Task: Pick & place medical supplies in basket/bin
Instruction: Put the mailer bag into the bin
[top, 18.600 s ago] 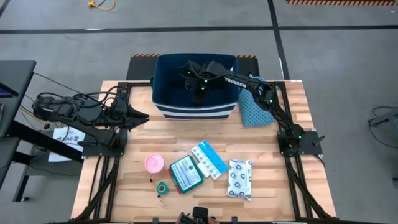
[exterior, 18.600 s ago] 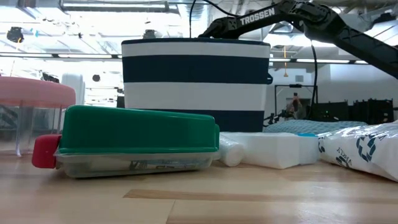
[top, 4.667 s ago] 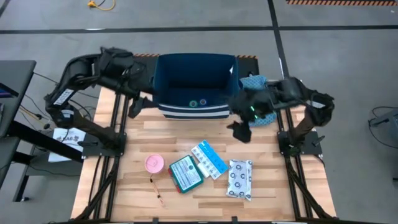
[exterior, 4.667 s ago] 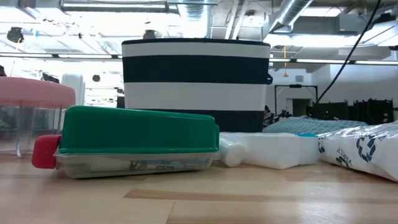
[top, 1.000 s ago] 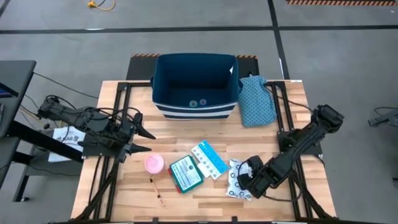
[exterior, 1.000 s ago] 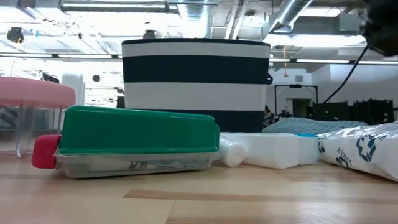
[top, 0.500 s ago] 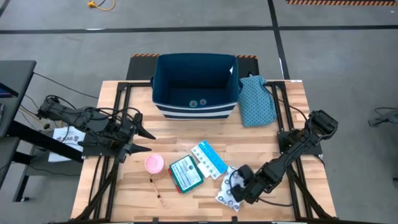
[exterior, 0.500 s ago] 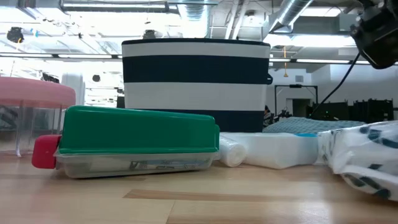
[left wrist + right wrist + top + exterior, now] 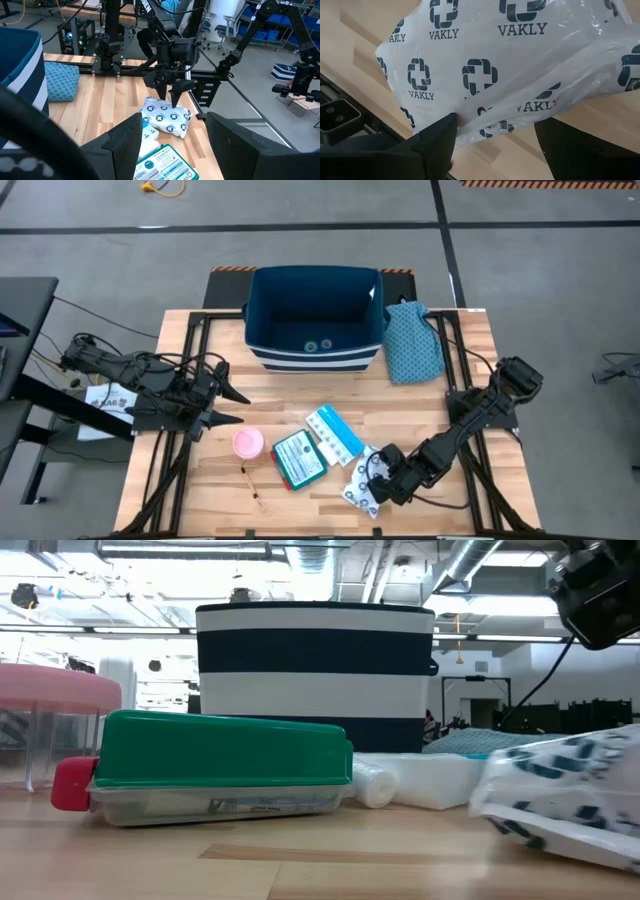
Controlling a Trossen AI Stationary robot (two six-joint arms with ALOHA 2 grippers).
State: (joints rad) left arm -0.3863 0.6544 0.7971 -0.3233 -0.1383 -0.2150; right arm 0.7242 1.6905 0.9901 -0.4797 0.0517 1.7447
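Note:
The white ring-patterned pouch (image 9: 358, 488) lies near the table's front edge, with my right gripper (image 9: 377, 478) open and down on it; it is also in the low view (image 9: 560, 790). A clear tub with a pink lid (image 9: 248, 443), a teal flat box (image 9: 299, 458), a light-blue packet (image 9: 335, 434) and a thin swab stick (image 9: 252, 485) rest on the wood. The navy bin (image 9: 315, 315) stands at the far edge with two small rolls (image 9: 320, 345) on its floor. My left gripper (image 9: 228, 393) waits open at the table's left. My right gripper comes at the pouch from above, slanting in from the table's right. Its open fingers (image 9: 432, 142) stand on either side of a bulge of the plastic (image 9: 490, 112) and touch it. The pouch rests on the table, rumpled, with one side puckered up (image 9: 520, 775).
A teal dotted cloth (image 9: 413, 345) lies right of the bin. The teal box (image 9: 220, 765) and the packet lie close to the left of the pouch. Bare wood shows between the bin and the supplies, and at the table's right.
My right gripper has gone down and toward the table's left, tipping steeper onto the pouch. The pouch has slid along the table toward the left and the near edge, has turned a little and has rumpled up. The gripper stays open.

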